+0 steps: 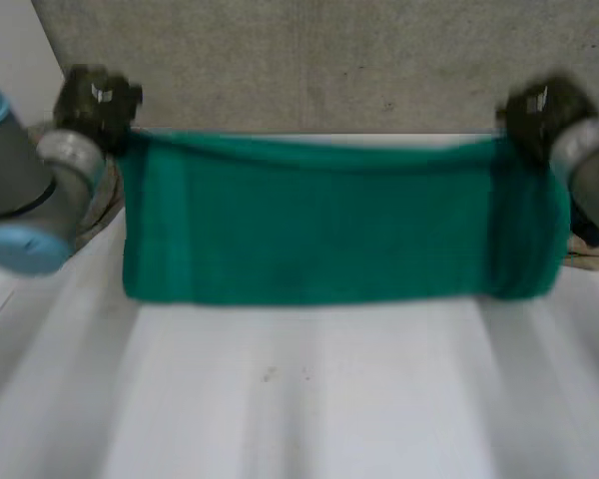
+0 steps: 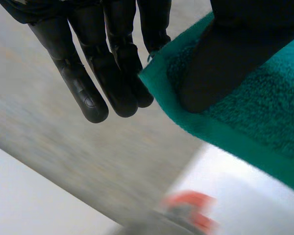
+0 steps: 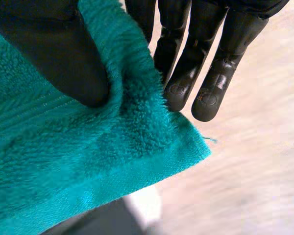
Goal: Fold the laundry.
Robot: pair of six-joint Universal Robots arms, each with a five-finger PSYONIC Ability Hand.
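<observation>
While pinching upper-left corner of green towel [image 1: 329,220] btwn thumb and straight, close-set fingers [image 2: 112,73] of left hand [image 1: 98,100], holds it up stretched wide over far end of white table [image 1: 299,399], against grey wall [image 1: 329,60]. Pinches upper-right corner likewise w/ right hand [image 1: 544,110], thumb pressing cloth vs. straight fingers [image 3: 186,73] held side by side.

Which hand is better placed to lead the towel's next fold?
Probably right, marginally: the right hand pinches the green towel well in from its corner; the left hand pinches nearer the edge.
</observation>
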